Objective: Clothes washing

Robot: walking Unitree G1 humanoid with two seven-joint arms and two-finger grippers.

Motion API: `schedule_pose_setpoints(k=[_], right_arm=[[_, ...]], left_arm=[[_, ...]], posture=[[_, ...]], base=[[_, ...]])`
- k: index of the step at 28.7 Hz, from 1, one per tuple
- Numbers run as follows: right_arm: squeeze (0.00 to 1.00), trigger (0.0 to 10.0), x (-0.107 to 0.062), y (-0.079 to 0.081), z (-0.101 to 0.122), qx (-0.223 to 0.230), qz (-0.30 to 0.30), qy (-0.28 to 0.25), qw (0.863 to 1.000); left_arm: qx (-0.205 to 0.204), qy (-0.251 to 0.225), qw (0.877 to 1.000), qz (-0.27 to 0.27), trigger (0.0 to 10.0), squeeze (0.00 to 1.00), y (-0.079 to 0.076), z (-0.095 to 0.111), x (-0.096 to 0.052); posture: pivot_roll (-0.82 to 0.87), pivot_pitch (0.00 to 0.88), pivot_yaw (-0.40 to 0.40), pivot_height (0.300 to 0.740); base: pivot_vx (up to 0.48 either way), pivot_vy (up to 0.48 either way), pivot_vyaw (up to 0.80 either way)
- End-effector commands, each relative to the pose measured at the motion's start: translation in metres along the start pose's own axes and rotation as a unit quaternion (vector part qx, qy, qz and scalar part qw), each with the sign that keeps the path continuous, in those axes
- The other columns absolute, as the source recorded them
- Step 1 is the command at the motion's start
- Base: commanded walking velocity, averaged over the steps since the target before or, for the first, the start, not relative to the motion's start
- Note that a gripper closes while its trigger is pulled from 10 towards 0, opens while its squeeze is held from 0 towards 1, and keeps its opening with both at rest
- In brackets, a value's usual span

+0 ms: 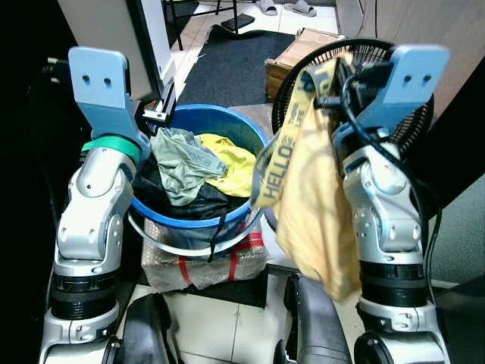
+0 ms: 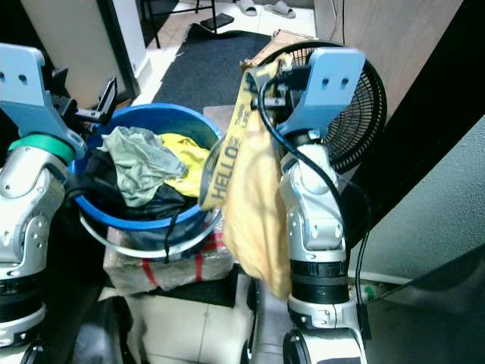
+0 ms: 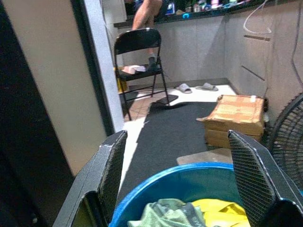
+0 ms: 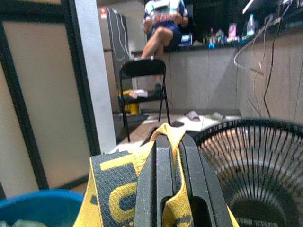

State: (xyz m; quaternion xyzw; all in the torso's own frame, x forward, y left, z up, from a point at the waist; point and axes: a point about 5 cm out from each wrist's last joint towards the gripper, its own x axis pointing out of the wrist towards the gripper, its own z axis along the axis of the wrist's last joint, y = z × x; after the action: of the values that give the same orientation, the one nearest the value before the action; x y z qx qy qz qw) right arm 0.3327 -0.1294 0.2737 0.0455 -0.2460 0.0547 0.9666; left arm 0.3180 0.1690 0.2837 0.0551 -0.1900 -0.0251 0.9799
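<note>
A blue basin (image 1: 227, 121) full of clothes stands in front of me, with a grey-green garment (image 1: 178, 163), a yellow one (image 1: 231, 163) and dark cloth inside. My right gripper (image 4: 169, 142) is shut on a yellow garment (image 1: 314, 197) with a grey HELLO band, which hangs down along my right arm, beside the basin's right rim. My left gripper (image 3: 175, 156) is open above the basin's near-left rim, nothing between its fingers (image 3: 111, 165).
The basin rests on a wrapped bundle (image 1: 204, 265) with red tape. A black floor fan (image 2: 364, 114) stands right behind my right arm. Beyond lie a dark mat (image 1: 231, 64), a cardboard box (image 3: 236, 118) and a folding chair (image 3: 139, 56). A person (image 4: 165, 23) sits on the counter.
</note>
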Motion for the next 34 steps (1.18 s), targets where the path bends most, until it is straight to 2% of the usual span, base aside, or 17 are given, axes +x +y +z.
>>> schedule_pose_setpoints(k=[1,8,14,22,34], right_arm=[[0.00,10.0,-0.003,0.001,-0.006,0.001,0.001,0.007,1.000],[0.00,10.0,-0.003,0.005,-0.009,0.010,0.007,0.007,1.000],[0.00,10.0,-0.005,0.009,-0.009,0.041,0.013,0.000,0.999],[0.00,10.0,-0.001,0.004,-0.016,0.026,-0.008,0.019,0.999],[0.00,10.0,-0.001,0.004,-0.020,0.017,-0.007,0.026,0.999]], left_arm=[[0.009,0.014,1.000,0.005,10.0,0.00,0.002,-0.006,-0.002],[0.004,0.024,1.000,0.016,10.0,0.00,0.005,-0.011,-0.005],[-0.006,0.024,1.000,0.011,10.0,0.00,0.004,-0.010,-0.008],[0.004,0.024,1.000,0.007,10.0,0.00,0.002,-0.010,-0.010],[-0.002,0.025,1.000,-0.002,10.0,0.00,-0.004,-0.011,-0.012]], posture=[[0.03,0.062,0.029,0.475],[0.04,0.077,0.030,0.475],[0.05,0.082,0.035,0.475],[0.06,0.080,0.032,0.490],[0.06,0.060,0.027,0.544]], base=[[0.000,0.000,0.00],[0.000,0.000,0.00],[0.000,0.000,0.00],[0.000,0.000,0.00],[0.000,0.000,0.00]])
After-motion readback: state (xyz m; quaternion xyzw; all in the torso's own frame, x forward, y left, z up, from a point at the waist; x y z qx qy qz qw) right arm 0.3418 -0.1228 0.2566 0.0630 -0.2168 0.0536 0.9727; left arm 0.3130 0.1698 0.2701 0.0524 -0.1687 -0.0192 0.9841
